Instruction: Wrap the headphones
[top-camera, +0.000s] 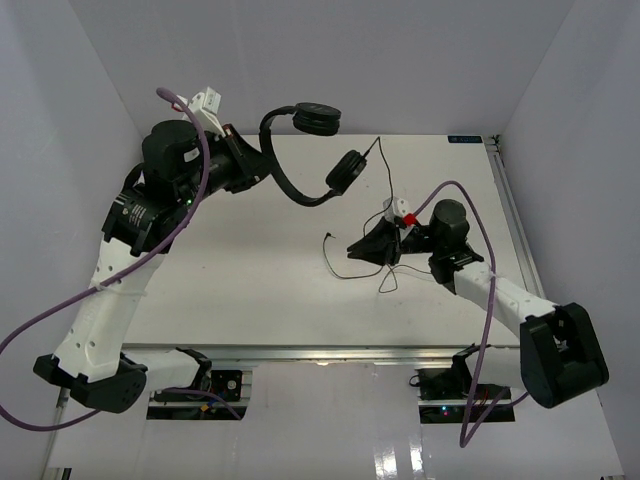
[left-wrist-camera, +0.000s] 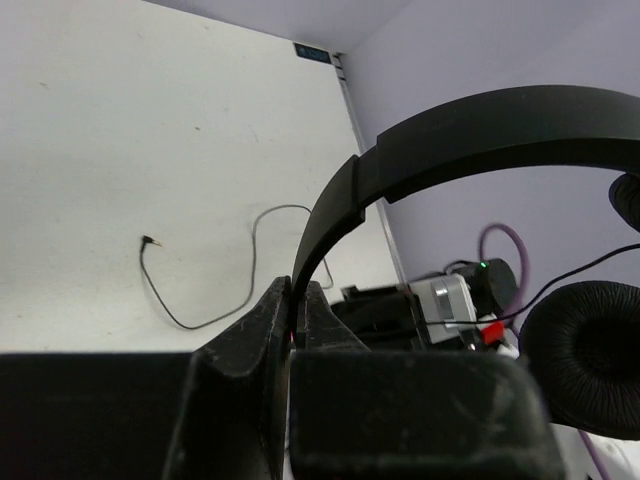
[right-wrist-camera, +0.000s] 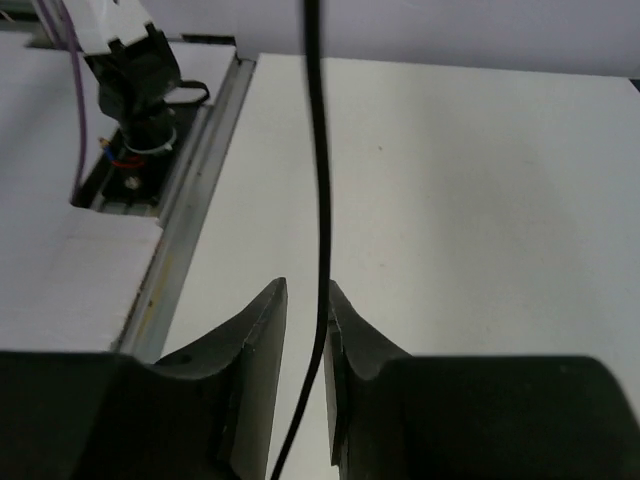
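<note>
Headphones (top-camera: 345, 171) hang raised at far left, headband clamped in our left gripper (left-wrist-camera: 295, 300) so the cord (right-wrist-camera: 320, 180) falls free. Our right gripper (right-wrist-camera: 305, 300), jaws narrow, brackets that cord loosely, we judge to guide winding; the plug (top-camera: 328, 237) rests on the table (top-camera: 250, 270).

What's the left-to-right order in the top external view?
left gripper, jaws on the headband → headband → lower earcup → right gripper → right arm's black elbow housing
</note>
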